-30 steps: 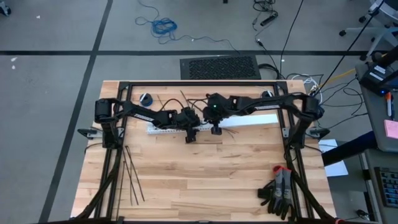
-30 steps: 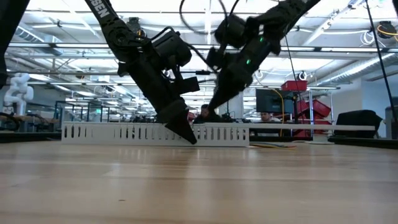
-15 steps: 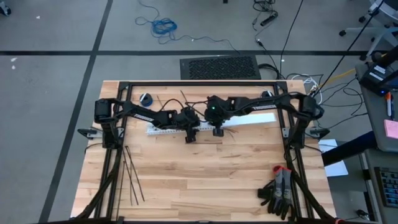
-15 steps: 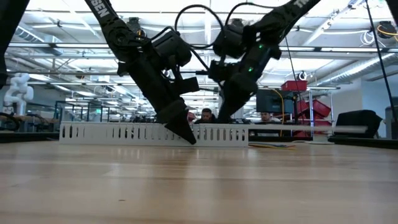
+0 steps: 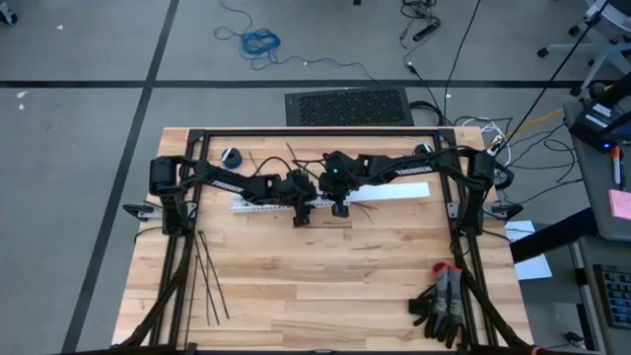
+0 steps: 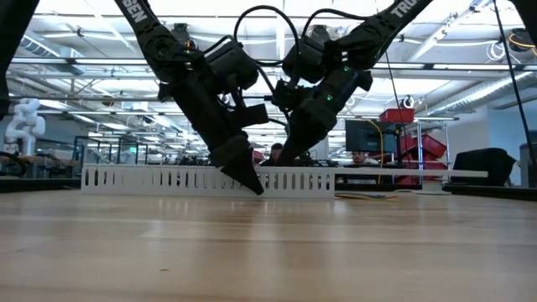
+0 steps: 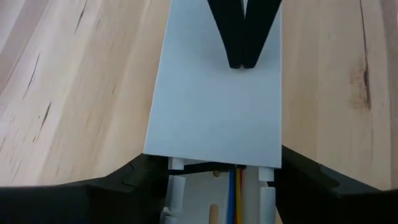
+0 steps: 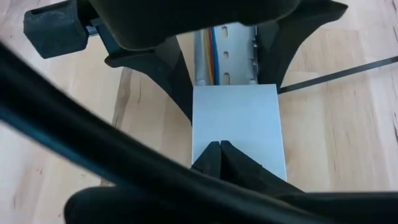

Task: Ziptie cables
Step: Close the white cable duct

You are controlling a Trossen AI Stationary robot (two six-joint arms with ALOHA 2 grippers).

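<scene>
A long white slotted duct (image 5: 258, 205) lies across the far half of the table, with a flat white lid (image 5: 394, 191) over its right part. The cables (image 7: 237, 186), blue and yellow wires, run inside the duct and show at the lid's end (image 8: 214, 53). My left gripper (image 5: 302, 215) straddles the duct at that end. My right gripper (image 5: 339, 208) is shut, its tips on the lid (image 8: 236, 118). The zipties (image 5: 207, 276), thin black strips, lie flat near the table's left edge. My left gripper has the duct between its two fingers (image 7: 140, 182), one on each side wall (image 8: 261, 43), just where the lid ends. It comes slanting down from the table's left, across the duct. The duct stays flat on the table. My right gripper sets its shut fingertips (image 8: 219, 152) on the lid's top face (image 7: 217, 106), close to the lid's left end. It slants down from the table's right, fingers pointing along the duct. The lid lies on the duct.
A pair of black gloves (image 5: 442, 306) lies at the near right corner. One loose ziptie (image 8: 348, 70) lies on the wood beside the duct. Some more thin black strips (image 5: 286, 158) and a small roll (image 5: 231, 156) sit near the far edge. Bare wood fills the near middle.
My right gripper has sunk onto the lid and moved a little toward the table's left, staying shut. The lid has slid slightly along the duct toward the left gripper. The left gripper and the duct have kept still.
</scene>
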